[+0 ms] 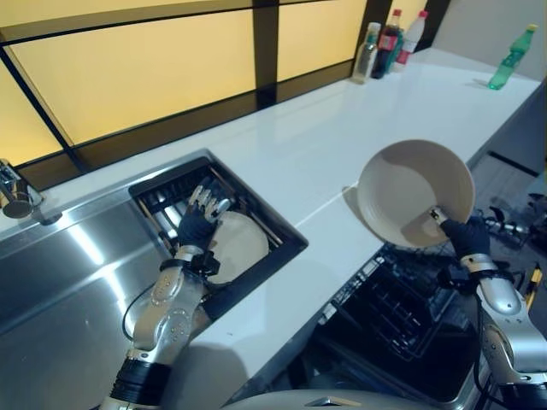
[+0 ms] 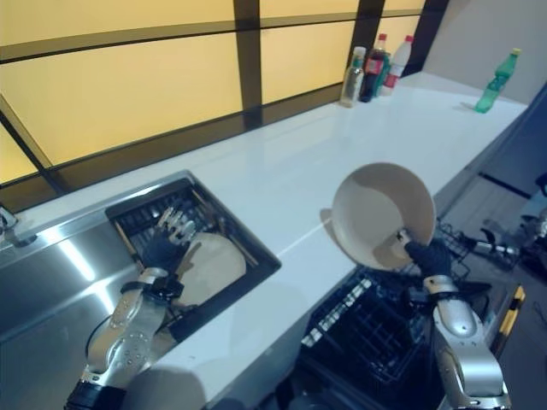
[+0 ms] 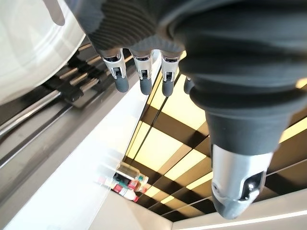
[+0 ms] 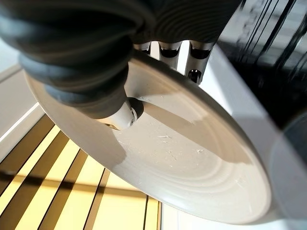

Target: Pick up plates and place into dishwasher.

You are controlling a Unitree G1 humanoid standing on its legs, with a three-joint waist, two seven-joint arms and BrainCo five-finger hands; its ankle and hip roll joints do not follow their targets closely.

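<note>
The right arm rises from the lower right with its forearm near upright, and the right hand (image 1: pixel 466 235) pinches the lower rim of a cream plate (image 1: pixel 414 192): the thumb presses on the hollow face while the fingers (image 4: pixel 194 74) curl behind the rim. This plate is held in the air, tilted steeply on edge, its hollow face turned toward the camera, above the edge of the white surface (image 1: pixel 342 137) and over the open dishwasher rack (image 1: pixel 402 316) of dark wire below. The left arm reaches forward from the lower left into the dark basin (image 1: pixel 282 243) sunk in the surface, beside the steel sink (image 1: pixel 51 273). The left hand (image 1: pixel 198 224) hovers there with fingers (image 3: pixel 144 84) straight and spread, holding nothing, just above a second cream plate (image 1: pixel 239 248) that lies nearly flat on the basin's rails. Bottles (image 1: pixel 385 43) stand at the far end of the surface, and a green bottle (image 1: pixel 510 58) stands apart from them.
</note>
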